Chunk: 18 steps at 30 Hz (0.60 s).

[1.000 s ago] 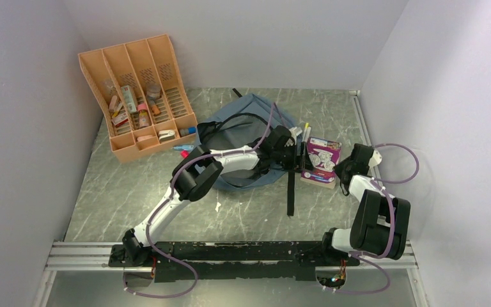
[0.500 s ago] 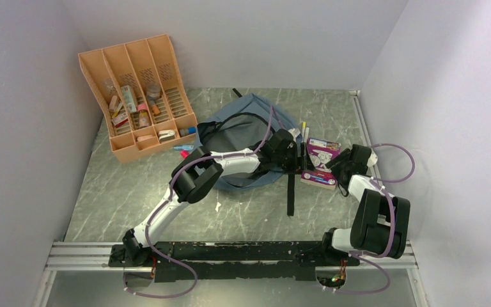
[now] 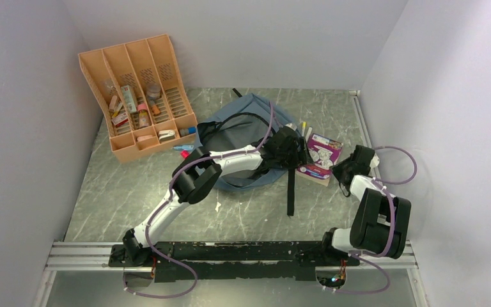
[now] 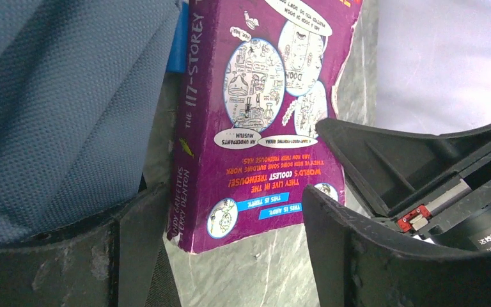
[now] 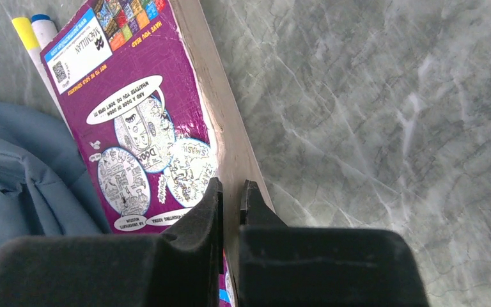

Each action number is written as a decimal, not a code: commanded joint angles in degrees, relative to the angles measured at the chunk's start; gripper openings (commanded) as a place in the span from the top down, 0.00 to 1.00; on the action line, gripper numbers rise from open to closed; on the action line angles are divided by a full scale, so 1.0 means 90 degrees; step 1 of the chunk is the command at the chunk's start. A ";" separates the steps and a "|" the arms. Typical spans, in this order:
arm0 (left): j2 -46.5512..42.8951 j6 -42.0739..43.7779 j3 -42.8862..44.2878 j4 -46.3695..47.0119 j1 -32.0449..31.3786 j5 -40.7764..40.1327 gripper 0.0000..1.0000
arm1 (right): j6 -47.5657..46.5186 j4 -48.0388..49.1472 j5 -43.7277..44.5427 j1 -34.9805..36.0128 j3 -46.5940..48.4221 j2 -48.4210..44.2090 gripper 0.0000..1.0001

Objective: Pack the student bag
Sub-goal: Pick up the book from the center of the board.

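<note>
The student bag point(image 3: 246, 125) is a grey-blue backpack lying mid-table, its fabric point(image 4: 57, 96) filling the left of the left wrist view. A purple paperback book point(image 3: 321, 158) lies flat just right of it. My left gripper point(image 3: 296, 152) is open, and the book's near end point(image 4: 256, 128) sits just ahead of and between its fingers point(image 4: 345, 249). My right gripper point(image 3: 345, 167) is at the book's right side. Its jaws point(image 5: 230, 192) are shut, with the tips over the book's pale page edge point(image 5: 227, 128) and nothing visible between them.
An orange divided organiser point(image 3: 137, 96) holding small items stands at the back left. Coloured pens point(image 3: 305, 128) lie beside the book's far end. A black bag strap point(image 3: 290, 185) trails toward the near edge. Walls close in on both sides.
The book has turned and slid slightly left toward the bag. My left gripper has moved right up to the book. My right gripper stayed at the book's right edge.
</note>
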 commanded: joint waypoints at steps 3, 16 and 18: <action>0.0292 -0.0230 0.0144 -0.1145 -0.0108 -0.0511 0.19 | -0.0064 -0.1430 -0.0481 -0.0532 -0.0511 0.0659 1.00; 0.0691 -0.0342 0.0847 -0.1922 -0.0131 -0.0793 0.18 | 0.0088 -0.1499 -0.0693 -0.1290 -0.0450 0.1602 1.00; 0.0718 -0.0375 0.0825 -0.1881 -0.0146 -0.0762 0.18 | 0.0093 -0.1509 -0.0750 -0.1413 -0.0455 0.1651 1.00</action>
